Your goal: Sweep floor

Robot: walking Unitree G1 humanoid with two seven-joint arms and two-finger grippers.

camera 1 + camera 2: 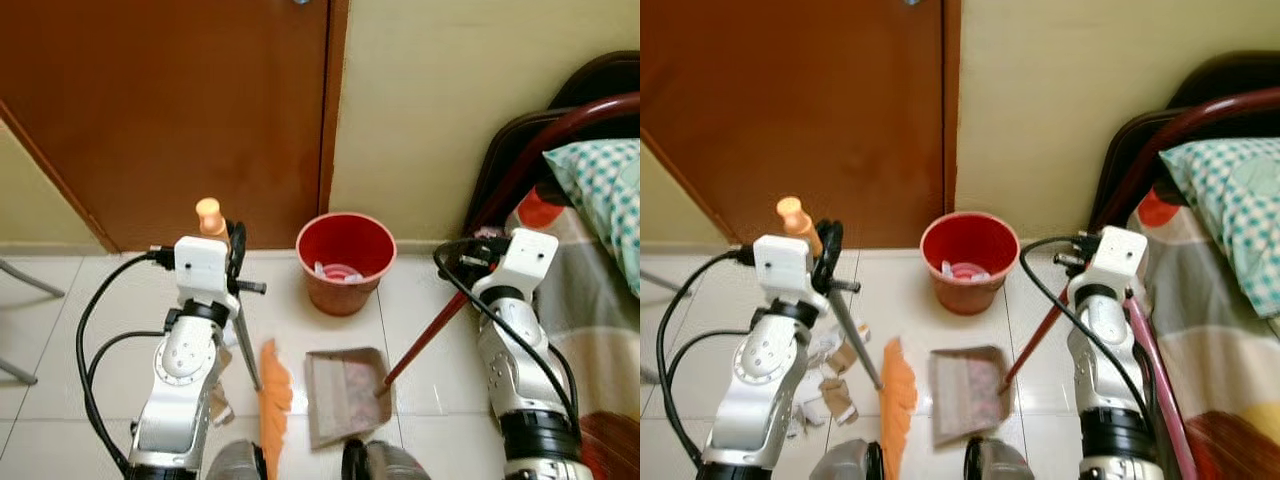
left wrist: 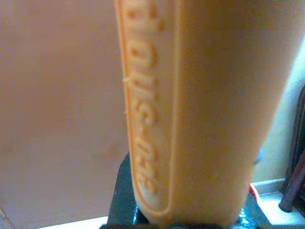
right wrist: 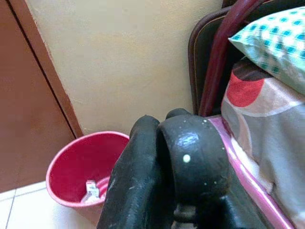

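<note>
My left gripper [image 1: 234, 258] is shut on the broom's orange handle [image 2: 205, 109], near its rounded top [image 1: 208, 214]. The grey shaft slants down to the orange bristles [image 1: 274, 395], which rest on the tiles beside the grey dustpan [image 1: 343, 395]. Pinkish debris lies in the pan. A long red handle [image 1: 425, 340] rises from the pan to my right gripper [image 1: 466, 268], which is shut on it; its black fingers [image 3: 186, 157] press together in the right wrist view. Paper scraps [image 1: 835, 385] lie on the floor by my left arm.
A red bucket [image 1: 345, 262] holding some litter stands against the wall just beyond the dustpan. A brown door [image 1: 180, 110] is behind it on the left. A bed with a dark red frame [image 1: 540, 140] and a checked pillow [image 1: 605, 190] crowds the right side.
</note>
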